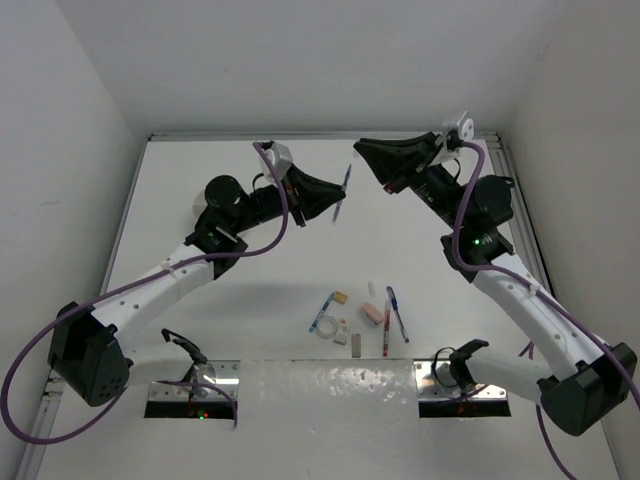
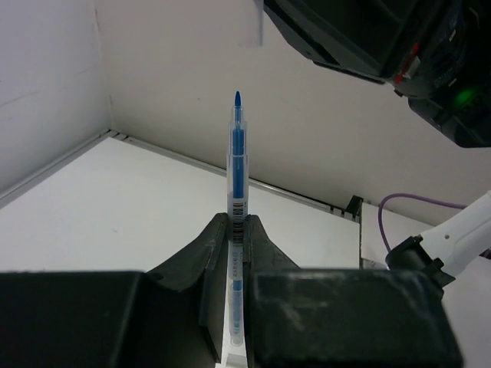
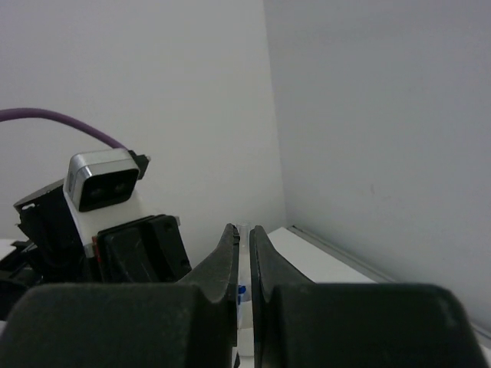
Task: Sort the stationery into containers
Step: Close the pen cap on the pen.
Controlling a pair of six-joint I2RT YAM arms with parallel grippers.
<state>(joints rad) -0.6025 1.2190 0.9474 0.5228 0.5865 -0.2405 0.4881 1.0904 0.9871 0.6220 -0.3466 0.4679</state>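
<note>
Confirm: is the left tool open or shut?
Shut: the left tool clamps the blue pen, fingers pressing its barrel from both sides.

Near the white table's [image 1: 300, 250] near edge, the clear tape ring [image 1: 327, 328] lies left of the pink eraser [image 1: 372, 313]. The tan block [image 1: 341, 297] sits behind the ring, and the red pen [image 1: 386, 338] lies right of the eraser.

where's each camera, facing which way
Top external: above and behind, looking down on the table; left arm, right arm show.
Left wrist: along the left end effector and its blue pen, toward the right arm.
Right wrist: along the right end effector at the left wrist camera.
Shared by top and left wrist: the blue pen.
</note>
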